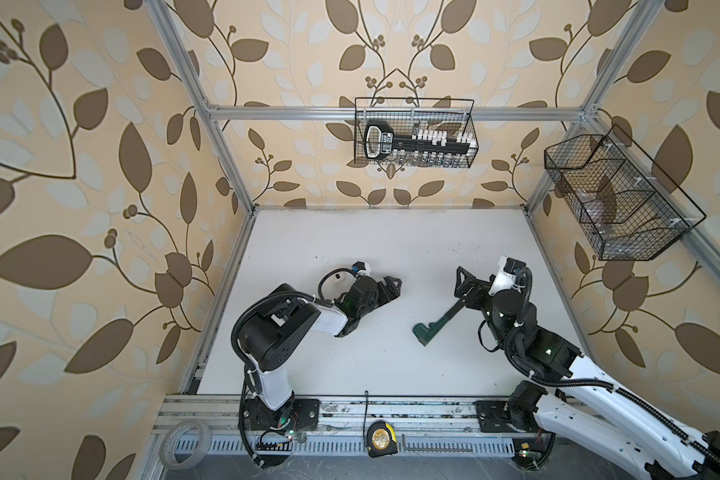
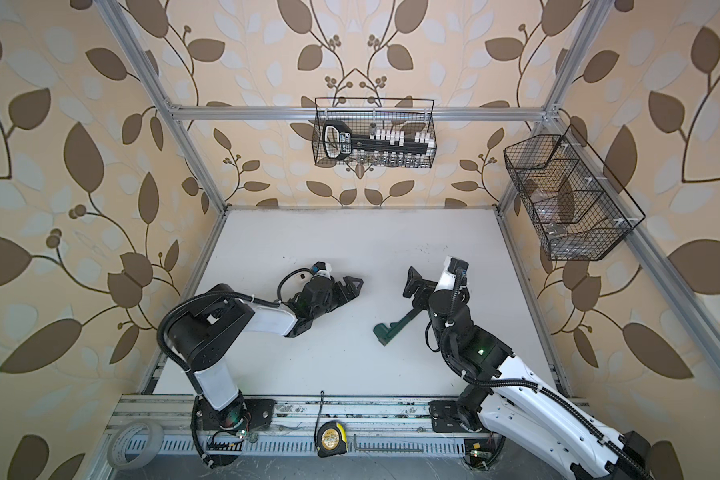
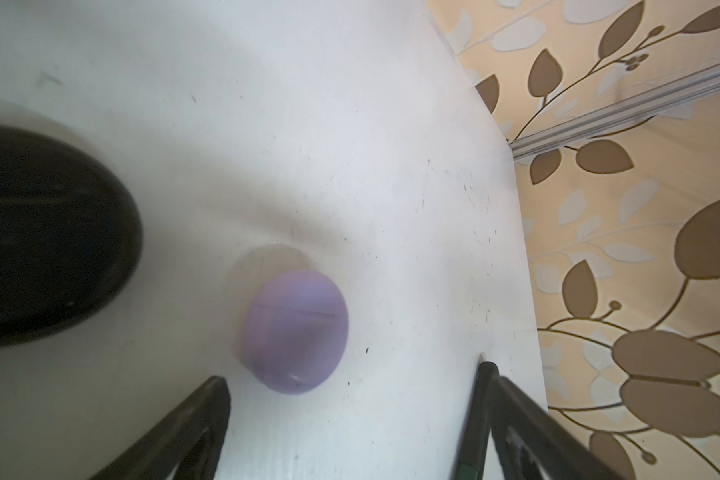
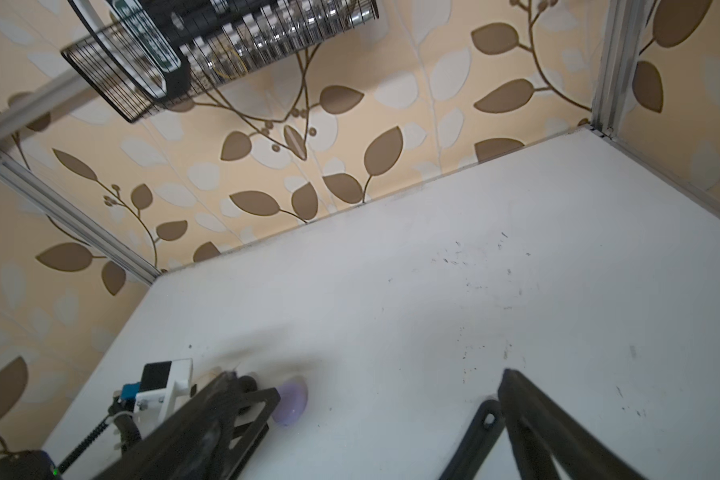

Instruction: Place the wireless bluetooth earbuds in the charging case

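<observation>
1. Both my grippers, left [image 1: 395, 286] and right [image 1: 459, 284], are hanging wide open, gripping nothing.
2. Just past my left fingers [image 3: 208, 411], the closed lilac charging case [image 3: 294, 330] is lying on the white table [image 3: 391, 166], a black case [image 3: 38, 237] near it.
3. I am failing to make out the earbuds.

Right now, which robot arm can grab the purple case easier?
The left one, most likely. The left gripper is open, and the closed lilac case lies on the table just past its fingertips, roughly between them. The right gripper is open too, but sits farther off.
</observation>
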Robot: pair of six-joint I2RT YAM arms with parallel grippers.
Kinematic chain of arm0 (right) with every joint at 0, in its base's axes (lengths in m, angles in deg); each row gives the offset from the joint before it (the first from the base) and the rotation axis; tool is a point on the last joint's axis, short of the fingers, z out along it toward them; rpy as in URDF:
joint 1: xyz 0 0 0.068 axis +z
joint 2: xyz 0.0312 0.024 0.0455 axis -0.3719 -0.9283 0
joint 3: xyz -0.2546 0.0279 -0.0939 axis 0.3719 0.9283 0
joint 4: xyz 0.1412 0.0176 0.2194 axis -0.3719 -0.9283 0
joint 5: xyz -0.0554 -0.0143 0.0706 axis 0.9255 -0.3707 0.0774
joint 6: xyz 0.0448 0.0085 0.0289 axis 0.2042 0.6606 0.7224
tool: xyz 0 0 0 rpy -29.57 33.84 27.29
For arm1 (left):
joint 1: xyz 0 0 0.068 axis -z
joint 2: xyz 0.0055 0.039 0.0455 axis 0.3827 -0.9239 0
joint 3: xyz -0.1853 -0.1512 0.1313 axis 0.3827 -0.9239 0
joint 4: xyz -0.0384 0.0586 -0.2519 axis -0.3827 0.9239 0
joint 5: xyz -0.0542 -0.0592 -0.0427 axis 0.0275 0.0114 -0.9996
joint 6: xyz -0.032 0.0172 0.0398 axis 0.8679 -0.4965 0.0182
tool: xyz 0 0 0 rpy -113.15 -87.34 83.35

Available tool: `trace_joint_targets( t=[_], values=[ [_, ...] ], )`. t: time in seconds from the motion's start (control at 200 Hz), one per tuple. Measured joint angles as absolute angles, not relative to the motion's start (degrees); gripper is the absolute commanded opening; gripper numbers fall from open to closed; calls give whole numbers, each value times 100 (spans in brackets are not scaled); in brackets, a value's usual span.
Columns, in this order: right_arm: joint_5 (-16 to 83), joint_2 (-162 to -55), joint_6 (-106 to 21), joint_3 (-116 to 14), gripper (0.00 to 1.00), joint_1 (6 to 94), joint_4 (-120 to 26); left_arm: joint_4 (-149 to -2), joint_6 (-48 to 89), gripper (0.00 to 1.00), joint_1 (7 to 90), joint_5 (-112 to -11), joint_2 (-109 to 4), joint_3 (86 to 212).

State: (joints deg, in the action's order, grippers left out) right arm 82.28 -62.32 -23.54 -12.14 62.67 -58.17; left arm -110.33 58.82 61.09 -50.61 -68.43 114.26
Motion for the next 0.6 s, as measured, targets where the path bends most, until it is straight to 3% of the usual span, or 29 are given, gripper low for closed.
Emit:
trace_joint_targets(
  t=[0.19, 0.38, 0.485, 0.6],
  values=[
    [8161, -6308, -2183, -2084, 100, 6230, -6173, -9241, 5156, 99, 6105, -4482, -4804, 11466],
    [8279, -6658, -3167, -2320, 100, 6035, -5585, -8397, 3318, 99, 6105, -2801, -2773, 11514],
    [8565, -7135, -4146, -1789, 100, 5495, -4755, -8893, 2101, 99, 6022, -1689, -2336, 10819],
    [8932, -7757, -4736, -945, 100, 4805, -4248, -9129, 1364, 99, 5556, -804, -2671, 10032]
  ],
)
